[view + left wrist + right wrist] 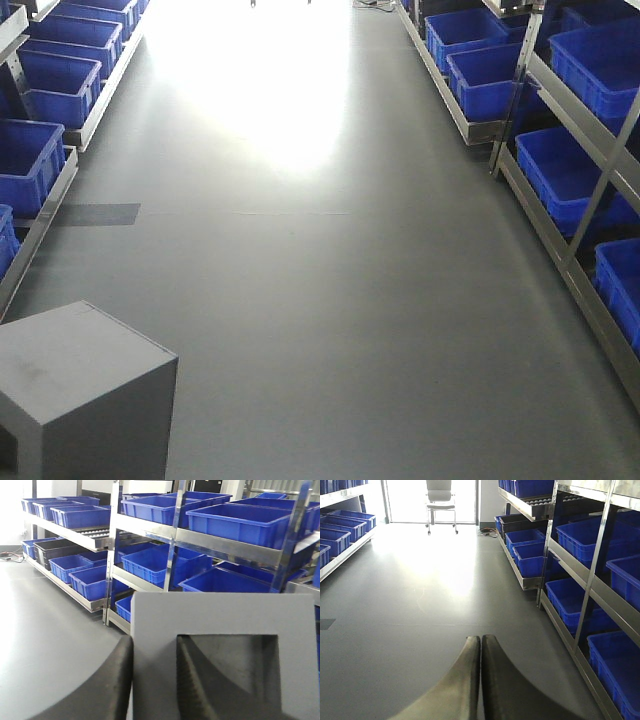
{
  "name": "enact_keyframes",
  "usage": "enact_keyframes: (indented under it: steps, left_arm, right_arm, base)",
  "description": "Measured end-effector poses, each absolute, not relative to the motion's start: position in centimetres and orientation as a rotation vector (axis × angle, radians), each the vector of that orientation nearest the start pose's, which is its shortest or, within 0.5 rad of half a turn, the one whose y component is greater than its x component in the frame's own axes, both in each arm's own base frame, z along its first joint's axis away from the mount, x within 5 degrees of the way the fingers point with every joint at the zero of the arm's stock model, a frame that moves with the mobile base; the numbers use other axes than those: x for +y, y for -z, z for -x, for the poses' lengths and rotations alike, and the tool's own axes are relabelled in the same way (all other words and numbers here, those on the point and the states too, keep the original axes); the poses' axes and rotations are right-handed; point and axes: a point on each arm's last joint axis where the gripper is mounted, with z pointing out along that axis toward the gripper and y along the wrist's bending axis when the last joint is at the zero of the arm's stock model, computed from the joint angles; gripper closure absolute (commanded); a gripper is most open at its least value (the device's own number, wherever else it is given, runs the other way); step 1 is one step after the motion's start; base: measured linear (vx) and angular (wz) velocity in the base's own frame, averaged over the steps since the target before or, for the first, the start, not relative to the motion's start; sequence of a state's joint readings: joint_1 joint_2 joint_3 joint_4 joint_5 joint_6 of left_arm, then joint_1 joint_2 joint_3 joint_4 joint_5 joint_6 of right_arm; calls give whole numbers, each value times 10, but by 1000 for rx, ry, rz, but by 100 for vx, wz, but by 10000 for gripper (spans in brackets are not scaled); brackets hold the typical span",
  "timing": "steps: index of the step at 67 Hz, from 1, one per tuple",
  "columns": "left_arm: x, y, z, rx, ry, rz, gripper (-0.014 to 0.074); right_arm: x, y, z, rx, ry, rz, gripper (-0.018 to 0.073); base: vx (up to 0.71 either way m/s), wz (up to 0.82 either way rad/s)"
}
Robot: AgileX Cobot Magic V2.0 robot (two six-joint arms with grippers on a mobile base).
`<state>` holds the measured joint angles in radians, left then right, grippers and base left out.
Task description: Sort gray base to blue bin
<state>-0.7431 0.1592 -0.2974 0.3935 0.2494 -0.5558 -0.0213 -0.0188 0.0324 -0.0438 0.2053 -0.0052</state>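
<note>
Gray matte box-shaped base sits clamped in left gripper, one finger inside its recess for a firm carry toward bright-blue plastic bins on steel racks; right gripper closed, empty.

You can read nothing here; no lettering shows on the gray base, bins or racks.
</note>
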Motion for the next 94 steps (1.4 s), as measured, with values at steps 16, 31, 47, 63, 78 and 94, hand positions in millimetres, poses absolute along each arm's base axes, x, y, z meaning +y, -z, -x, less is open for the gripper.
enact_keyframes:
  steps: [16,31,47,63,78,94]
  left_arm:
    - [-32,-283,-48,1568,640,-380,603]
    - [-32,-283,-48,1568,640,-380,603]
    - [-32,-283,-48,1568,640,-380,603]
    - [-32,-283,-48,1568,640,-380,603]
    - [-32,-283,-48,1568,640,-380,603]
    - [-32,-283,-48,1568,640,-380,603]
  right_arm:
    - [-2,-185,-56,1702,56,12,564]
    - [-2,-185,-56,1703,59,16,564]
    - [-2,-185,-56,1702,56,12,564]
    - [-2,-185,-56,1703,59,16,564]
    - [-2,-185,-56,1702,56,12,564]
    - [-2,-185,-56,1703,59,16,564]
  base:
    - [44,2]
    - [44,-4]
    - [43,-6]
    - [43,-3]
    - [45,2]
    - [44,7]
